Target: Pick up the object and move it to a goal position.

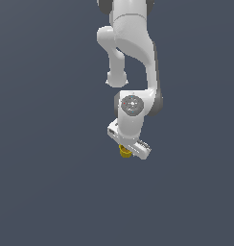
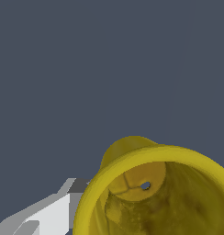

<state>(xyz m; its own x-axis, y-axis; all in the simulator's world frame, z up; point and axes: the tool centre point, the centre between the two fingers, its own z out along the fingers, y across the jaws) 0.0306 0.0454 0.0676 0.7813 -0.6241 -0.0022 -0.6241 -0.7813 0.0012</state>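
The gripper (image 1: 127, 150) sits right over the yellow cup (image 1: 124, 151), which fills the lower right of the wrist view; whether its fingers are clamped on it I cannot tell. Likely the grasp is made or nearly so. The carry to the goal, unmarked in either view, remains.

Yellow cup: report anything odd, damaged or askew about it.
The yellow cup has a small hole through its inner floor in the wrist view. Otherwise it looks whole, with nothing spilled. In the exterior view it sits right under the gripper, partly hidden, so its tilt cannot be judged.
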